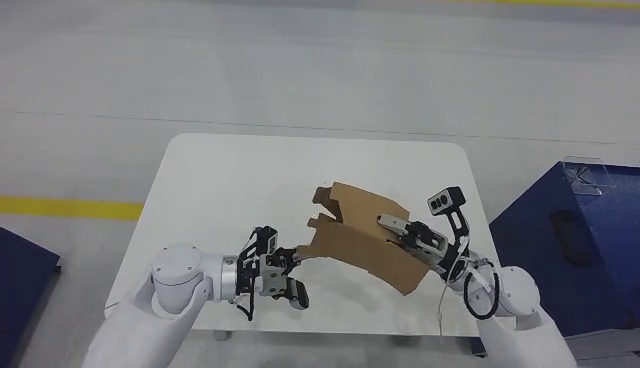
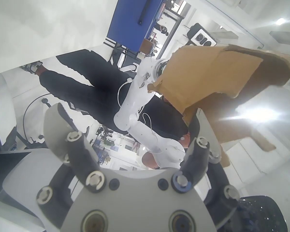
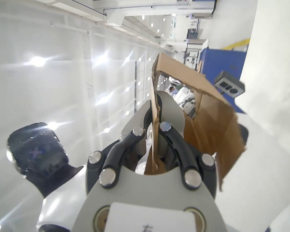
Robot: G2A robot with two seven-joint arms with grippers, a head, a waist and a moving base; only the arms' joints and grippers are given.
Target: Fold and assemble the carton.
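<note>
A partly folded brown carton hangs above the white table, toward its near right part. My right gripper is shut on one of its panels; in the right wrist view the cardboard edge runs straight between the closed fingers and the rest of the carton spreads out beyond. My left gripper stands open at the carton's near left corner. In the left wrist view its fingers are spread wide, and one of them lies against the edge of the carton without clamping it.
A blue cabinet stands off the table's right side, and another blue object sits low at the left. The far and left parts of the table are bare white surface. Both arms are near the table's front edge.
</note>
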